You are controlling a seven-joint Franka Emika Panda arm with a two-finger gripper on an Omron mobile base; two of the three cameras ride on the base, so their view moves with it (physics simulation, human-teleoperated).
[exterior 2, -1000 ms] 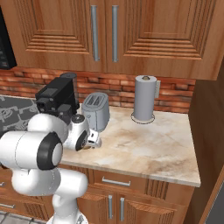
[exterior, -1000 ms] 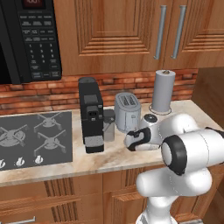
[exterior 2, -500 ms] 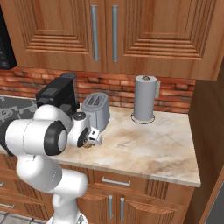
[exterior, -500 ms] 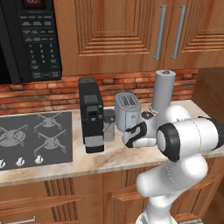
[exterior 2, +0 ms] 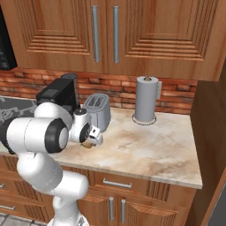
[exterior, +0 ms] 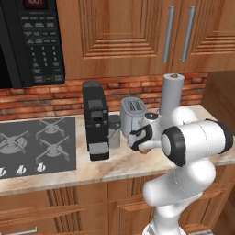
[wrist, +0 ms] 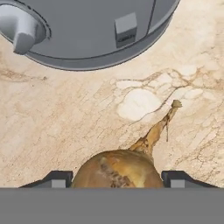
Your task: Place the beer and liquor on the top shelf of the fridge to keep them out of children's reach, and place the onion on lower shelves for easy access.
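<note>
In the hand view the onion sits between the two dark fingertips, its tan-yellow bulb filling the gap from one tip to the other and its thin pointed stem reaching away over the marble; the gripper is closed on the onion. From the right base view the gripper hangs low over the counter, close in front of the toaster, with a bit of the tan bulb showing under the white hand. The left base view shows the same hand with the onion just below it, near the front of the marble. Just past the onion in the hand view lies the grey toaster with its lever knob at one side. Behind it in the base views stand the black coffee machine to the left of the toaster and the paper towel roll to the right, against the brick backsplash. Farther left are the stovetop and the black microwave above it, under the wooden cabinets.
</note>
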